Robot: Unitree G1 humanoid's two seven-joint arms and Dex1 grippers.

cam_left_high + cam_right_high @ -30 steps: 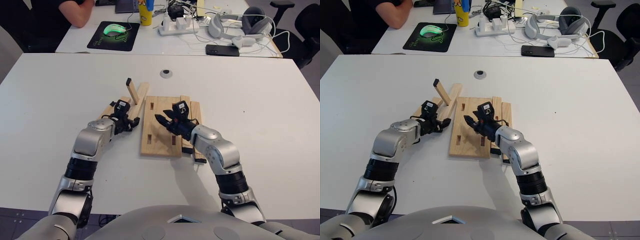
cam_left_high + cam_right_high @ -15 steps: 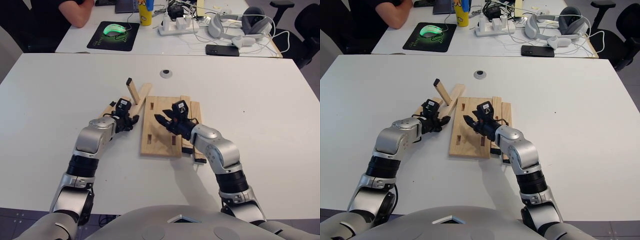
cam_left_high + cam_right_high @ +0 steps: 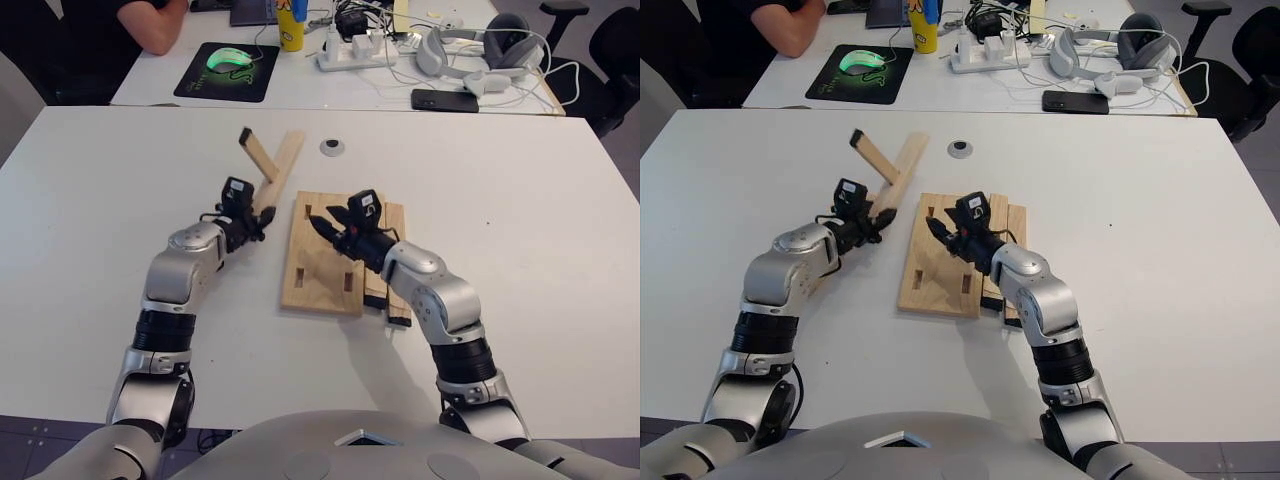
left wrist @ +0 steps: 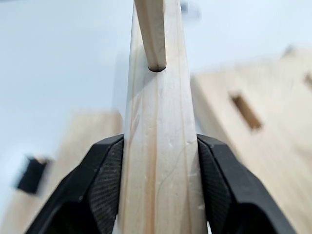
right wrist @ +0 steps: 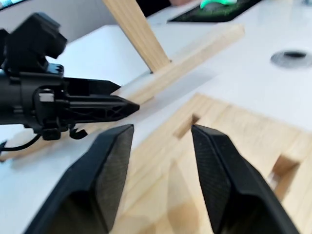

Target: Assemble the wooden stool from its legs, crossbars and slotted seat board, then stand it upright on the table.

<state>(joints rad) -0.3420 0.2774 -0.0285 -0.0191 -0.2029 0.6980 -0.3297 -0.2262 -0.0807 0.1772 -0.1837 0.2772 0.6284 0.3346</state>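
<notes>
Table [image 3: 520, 230]: bare white top, broad to left and right of work; far edge well beyond grommet [image 3: 331, 147].
Seat board [image 3: 320, 270]: flat at centre, slots up; spare legs [image 3: 397, 212] touching its right side.
Change: left gripper [image 3: 255, 220], clamped on leg [image 3: 278, 172], now farther and left; leg drawn clear of board's far-left corner; crossbar [image 3: 255, 150] plugged into leg, slanting up.
Right gripper [image 3: 322, 226]: fingers apart, hovering over board's far-left slot, just right of leg's held end.

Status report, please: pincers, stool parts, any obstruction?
Left pincer shut on leg with crossbar fitted. Right pincer open above slotted seat board. Loose wooden pieces beside board's right edge.
</notes>
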